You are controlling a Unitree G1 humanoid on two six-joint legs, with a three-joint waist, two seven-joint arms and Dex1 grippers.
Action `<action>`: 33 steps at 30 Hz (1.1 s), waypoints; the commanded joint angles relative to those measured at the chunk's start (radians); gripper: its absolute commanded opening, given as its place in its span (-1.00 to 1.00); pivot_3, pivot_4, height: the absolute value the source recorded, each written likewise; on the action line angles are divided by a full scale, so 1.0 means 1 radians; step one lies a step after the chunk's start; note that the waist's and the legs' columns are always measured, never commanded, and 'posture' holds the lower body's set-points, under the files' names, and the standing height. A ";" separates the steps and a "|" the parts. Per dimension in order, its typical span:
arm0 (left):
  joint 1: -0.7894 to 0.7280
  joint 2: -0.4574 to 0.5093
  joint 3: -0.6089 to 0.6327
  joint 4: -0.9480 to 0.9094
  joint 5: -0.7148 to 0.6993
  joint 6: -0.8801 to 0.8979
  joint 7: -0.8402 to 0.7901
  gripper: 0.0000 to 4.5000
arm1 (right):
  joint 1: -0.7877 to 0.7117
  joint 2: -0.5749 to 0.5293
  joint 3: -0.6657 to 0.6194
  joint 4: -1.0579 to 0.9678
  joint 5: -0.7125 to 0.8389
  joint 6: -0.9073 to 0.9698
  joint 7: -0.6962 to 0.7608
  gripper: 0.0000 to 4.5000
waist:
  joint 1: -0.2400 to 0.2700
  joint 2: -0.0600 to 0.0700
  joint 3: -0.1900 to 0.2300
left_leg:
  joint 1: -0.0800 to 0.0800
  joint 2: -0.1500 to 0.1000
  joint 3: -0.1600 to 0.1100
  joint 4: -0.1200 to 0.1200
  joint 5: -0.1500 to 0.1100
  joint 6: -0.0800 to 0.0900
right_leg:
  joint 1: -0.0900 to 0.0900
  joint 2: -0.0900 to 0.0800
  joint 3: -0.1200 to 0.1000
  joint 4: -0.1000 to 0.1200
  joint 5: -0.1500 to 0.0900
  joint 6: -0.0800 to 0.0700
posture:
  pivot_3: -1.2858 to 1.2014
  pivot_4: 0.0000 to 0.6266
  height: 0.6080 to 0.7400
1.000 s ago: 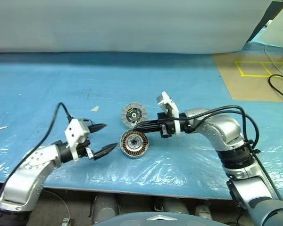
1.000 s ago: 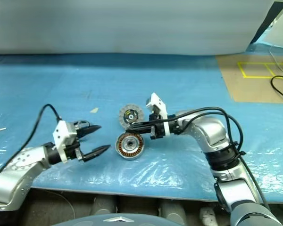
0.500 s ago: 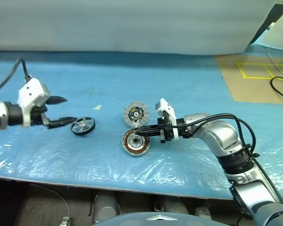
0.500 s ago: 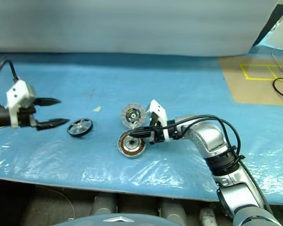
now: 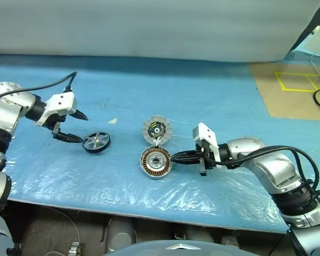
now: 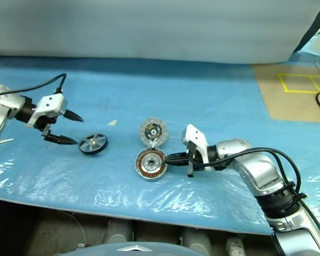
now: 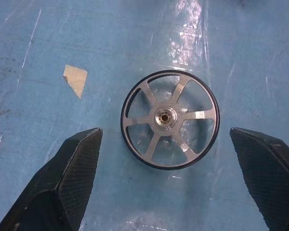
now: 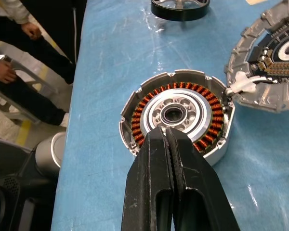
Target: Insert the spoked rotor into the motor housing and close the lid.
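Blue-sheeted bench (image 5: pixel 213 101), spoked rotor (image 5: pixel 96 142) lying flat left of centre, left claw (image 5: pixel 76 127) gaping wide beside it, right claw (image 5: pixel 174 157) pinched closed at motor housing (image 5: pixel 155 162), lid (image 5: pixel 157 129) flipped open above.

You see glossy, crinkled plastic sheeting (image 5: pixel 122 186) over the table, the spoked rotor (image 7: pixel 169 119) in bright brushed metal, copper windings shining inside the metal motor housing (image 8: pixel 177 115).

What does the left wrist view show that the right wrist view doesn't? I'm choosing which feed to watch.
Left wrist alone: the spoked rotor's full spoked face between open left fingers, and a paper scrap. Right wrist alone: the motor housing with copper windings, the lid beside it, shut right fingers, people's hands. Shared: the rotor and the blue table sheet.
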 commanded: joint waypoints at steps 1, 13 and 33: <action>-0.088 -0.015 -0.084 0.096 0.034 -0.126 -0.005 1.00 | 0.016 -0.007 -0.025 -0.051 0.018 0.011 -0.026 -0.99 | 0.002 0.000 0.000 | 0.000 0.000 0.000 0.001 0.000 0.000 | 0.000 0.000 0.000 0.001 0.000 0.000 | 0.03 -0.52 1.00; -0.165 -0.169 -0.201 0.259 0.113 -0.337 -0.005 1.00 | 0.040 -0.003 -0.006 -0.065 0.002 0.009 -0.070 -0.99 | -0.002 -0.001 0.000 | 0.000 0.000 -0.002 0.002 0.000 0.000 | 0.001 0.000 -0.001 0.002 0.001 0.001 | 0.03 -0.52 1.00; -0.163 -0.218 -0.157 0.346 0.162 -0.346 -0.005 1.00 | 0.072 -0.007 0.001 -0.095 0.002 0.025 -0.118 -0.99 | 0.006 -0.001 0.000 | 0.000 0.000 -0.002 0.003 0.000 0.000 | 0.002 -0.001 -0.001 0.002 0.001 0.002 | 0.03 -0.52 1.00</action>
